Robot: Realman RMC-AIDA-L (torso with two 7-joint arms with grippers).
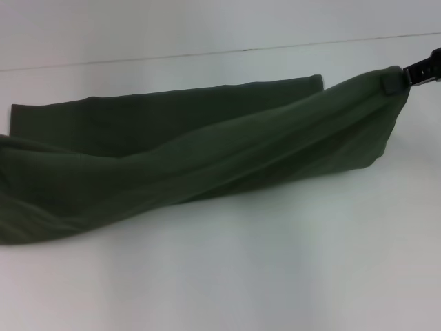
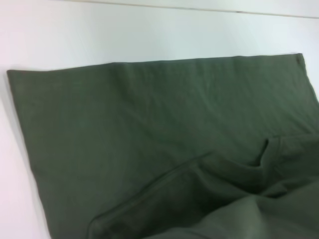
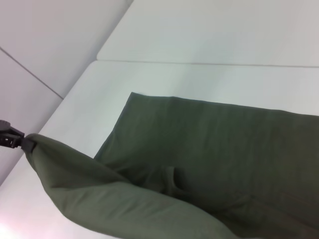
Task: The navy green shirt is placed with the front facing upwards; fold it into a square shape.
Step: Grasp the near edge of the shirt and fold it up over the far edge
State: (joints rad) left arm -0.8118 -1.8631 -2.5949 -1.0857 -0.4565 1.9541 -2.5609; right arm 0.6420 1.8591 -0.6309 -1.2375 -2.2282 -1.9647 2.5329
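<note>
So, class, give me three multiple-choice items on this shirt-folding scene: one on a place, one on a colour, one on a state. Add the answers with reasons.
1. Where does the right gripper grip the navy green shirt?
A. at a raised edge on the robot's right
B. at the middle of the cloth
C. nowhere, it hangs apart

2. What colour is the table under the shirt?
A. black
B. white
C. red

3. How does the shirt lie?
A. fully flat
B. rolled into a ball
C. partly lifted, one layer drawn above the flat part

Answers:
1 A, the head view shows the dark gripper clamped on the cloth's upper right end.
2 B, bare white surface surrounds the shirt in every view.
3 C, a sagging fold hangs from the gripper over the flat layer on the table.
</note>
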